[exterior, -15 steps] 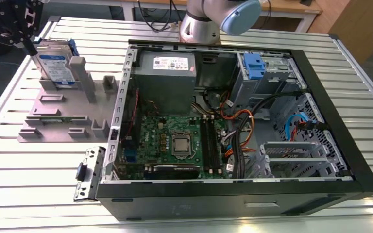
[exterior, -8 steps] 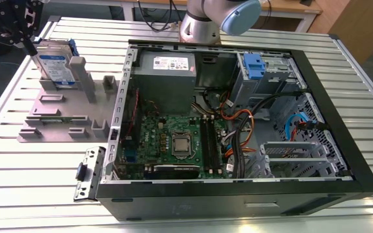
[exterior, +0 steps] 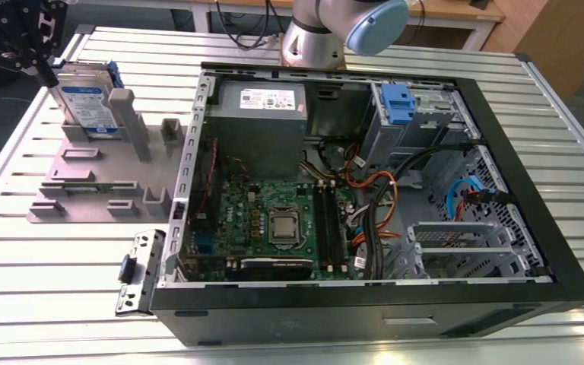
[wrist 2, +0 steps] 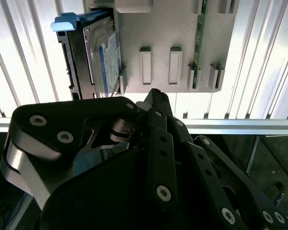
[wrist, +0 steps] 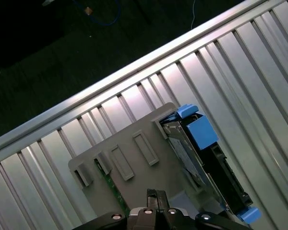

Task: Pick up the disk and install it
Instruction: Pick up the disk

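The disk [exterior: 85, 103] stands on edge in a grey slotted holder [exterior: 89, 175] on the slatted table, at the exterior view's left of the open computer case. It is a silver-grey drive with a white-and-blue label in a blue caddy. My gripper [exterior: 43, 74] hangs just above and beside the disk's outer edge, fingers shut with nothing between them. In both wrist views the disk [wrist 2: 105, 62] [wrist: 186, 155] sits a short way off the closed fingertips [wrist 2: 156, 94] [wrist: 156, 195], over the holder [wrist 2: 168, 28] [wrist: 134, 167].
The open computer case [exterior: 535, 190] lies on its side, with a grey power supply [exterior: 261, 99], a motherboard [exterior: 271, 220], cables, and another blue caddy [exterior: 398, 103] in the drive bay. A loose metal bracket [exterior: 134, 270] lies by the case's near corner. The table edge [wrist: 110, 76] runs close along the holder's left side.
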Action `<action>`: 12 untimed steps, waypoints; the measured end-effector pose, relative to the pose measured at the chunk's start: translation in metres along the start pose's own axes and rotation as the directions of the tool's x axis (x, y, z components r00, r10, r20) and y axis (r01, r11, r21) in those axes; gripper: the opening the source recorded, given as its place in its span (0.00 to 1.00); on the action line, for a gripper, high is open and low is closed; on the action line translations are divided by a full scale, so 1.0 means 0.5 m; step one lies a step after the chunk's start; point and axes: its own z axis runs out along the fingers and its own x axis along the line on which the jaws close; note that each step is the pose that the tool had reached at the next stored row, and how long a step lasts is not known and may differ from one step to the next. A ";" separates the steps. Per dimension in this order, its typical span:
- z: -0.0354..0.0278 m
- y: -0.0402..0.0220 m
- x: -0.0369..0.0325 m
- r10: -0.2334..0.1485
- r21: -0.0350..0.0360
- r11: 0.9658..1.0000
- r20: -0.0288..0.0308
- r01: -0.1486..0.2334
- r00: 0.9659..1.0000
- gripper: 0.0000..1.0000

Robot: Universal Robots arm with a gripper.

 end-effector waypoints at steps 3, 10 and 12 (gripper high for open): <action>0.000 0.000 0.000 -0.003 0.000 1.000 0.000 0.003 1.000 0.10; 0.000 0.000 0.000 -0.011 0.000 1.000 -0.001 0.011 1.000 0.10; 0.000 0.000 0.000 -0.013 0.000 1.000 -0.001 0.013 1.000 0.10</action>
